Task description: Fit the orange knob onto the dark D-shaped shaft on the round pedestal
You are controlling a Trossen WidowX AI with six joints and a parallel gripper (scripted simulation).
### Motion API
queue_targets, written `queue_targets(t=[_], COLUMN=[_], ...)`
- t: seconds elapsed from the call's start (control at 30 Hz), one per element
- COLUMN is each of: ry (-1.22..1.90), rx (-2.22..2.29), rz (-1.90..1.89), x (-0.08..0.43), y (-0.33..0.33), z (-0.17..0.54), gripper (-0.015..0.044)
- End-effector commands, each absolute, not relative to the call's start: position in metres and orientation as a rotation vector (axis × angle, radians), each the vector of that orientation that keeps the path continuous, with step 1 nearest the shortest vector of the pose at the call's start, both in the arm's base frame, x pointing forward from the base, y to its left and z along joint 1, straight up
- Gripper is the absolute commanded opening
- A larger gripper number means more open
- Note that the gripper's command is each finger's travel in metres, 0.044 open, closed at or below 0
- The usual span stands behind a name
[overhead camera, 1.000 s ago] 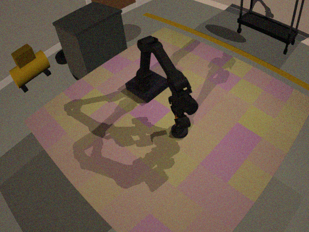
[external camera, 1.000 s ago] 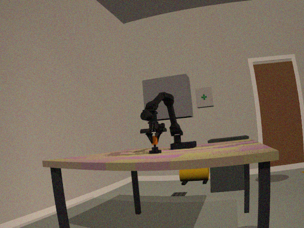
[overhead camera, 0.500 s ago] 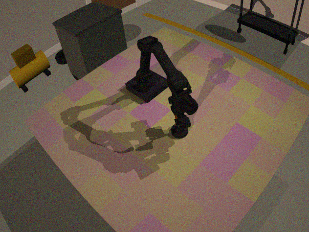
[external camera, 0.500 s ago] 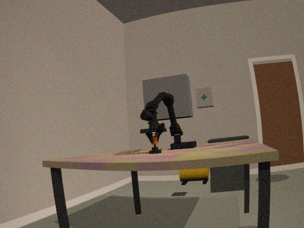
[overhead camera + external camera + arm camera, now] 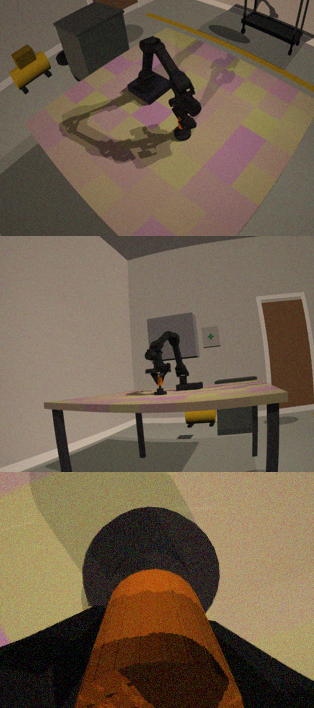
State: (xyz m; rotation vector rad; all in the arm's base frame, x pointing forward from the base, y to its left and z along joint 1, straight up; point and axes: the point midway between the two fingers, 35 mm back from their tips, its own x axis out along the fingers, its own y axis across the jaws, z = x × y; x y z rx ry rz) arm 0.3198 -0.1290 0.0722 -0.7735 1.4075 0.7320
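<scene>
The orange knob (image 5: 179, 123) (image 5: 160, 381) (image 5: 156, 604) stands upright between the fingers of my gripper (image 5: 159, 382) (image 5: 154, 623), which is shut on it. The round dark pedestal (image 5: 182, 135) (image 5: 160, 393) (image 5: 150, 529) stands on the table below the knob. In the exterior view, a short stretch of the dark shaft (image 5: 160, 387) shows between the knob's lower end and the pedestal, so the knob is above the pedestal, over the shaft. Whether the shaft's tip is inside the hole cannot be told. The knob's hole and the shaft's flat side are hidden.
The arm's base (image 5: 149, 87) (image 5: 189, 386) stands on the patchwork-coloured table (image 5: 218, 203) (image 5: 177, 408), behind the pedestal in the exterior view. The arm's shadows fall across the table top. A dark cabinet (image 5: 101, 48) and a yellow tank (image 5: 30, 70) stand on the floor beyond the table.
</scene>
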Motion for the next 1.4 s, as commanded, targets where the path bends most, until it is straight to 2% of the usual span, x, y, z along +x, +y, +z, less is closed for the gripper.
queue_targets(t=[0.0, 1.0, 1.37], ry=[1.390, 1.390, 1.322], rx=[-0.823, -0.823, -0.985], rz=[0.779, 0.779, 0.936], x=[0.3194, 0.3194, 0.3196], y=[-0.1276, -0.1294, -0.1276], z=[0.0700, 0.0734, 0.0693], gripper=[0.0000, 0.0000, 0.0000])
